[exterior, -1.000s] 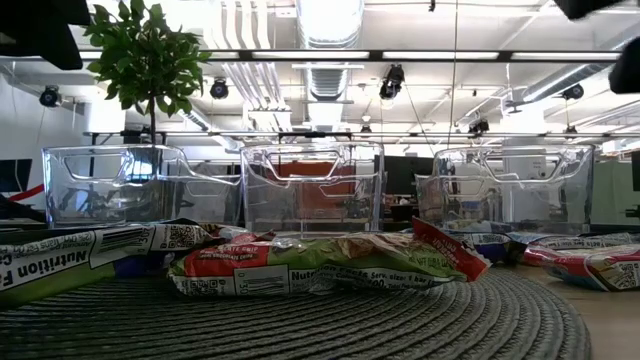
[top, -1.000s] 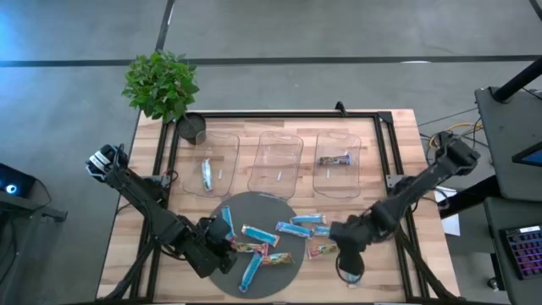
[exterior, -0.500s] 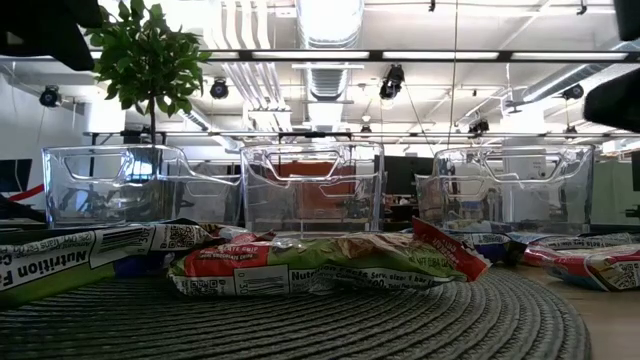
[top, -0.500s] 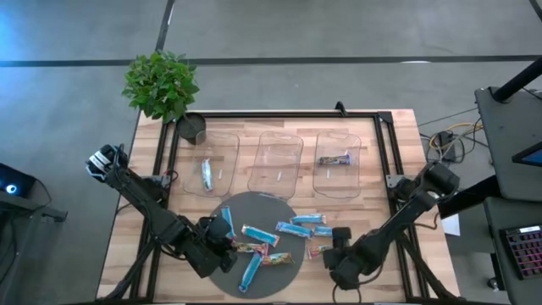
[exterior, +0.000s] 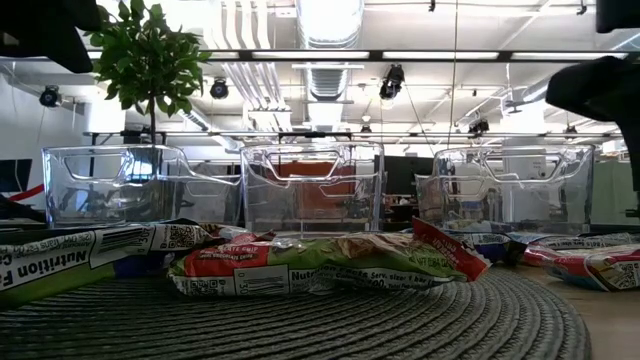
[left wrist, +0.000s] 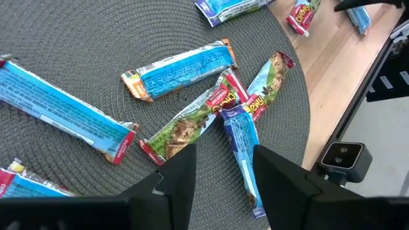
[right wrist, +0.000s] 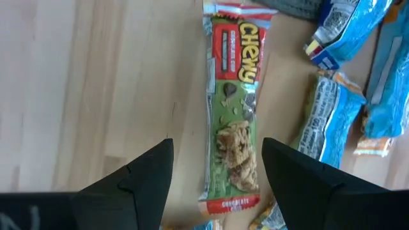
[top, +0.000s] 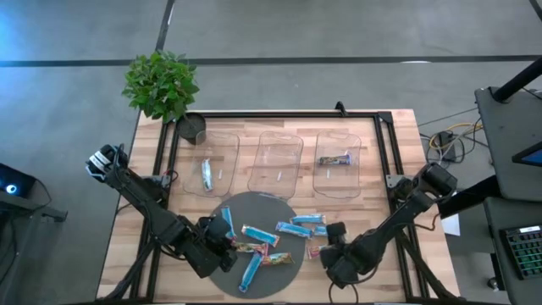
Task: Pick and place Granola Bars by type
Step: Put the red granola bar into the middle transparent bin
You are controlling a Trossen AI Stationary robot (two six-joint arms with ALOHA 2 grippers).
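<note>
The right gripper hovers with fingers spread wide and empty over a red-and-green Chewy bar lying on bare wood just beside the round grey mat. The bar's long axis seems to run straight ahead through the gap (across the closing direction). The left gripper, also parted and empty, waits over the mat's bars, so the right arm is nearer.

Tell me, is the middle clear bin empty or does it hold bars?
Empty: the high view shows nothing inside the middle bin, unlike the left bin and right bin.
</note>
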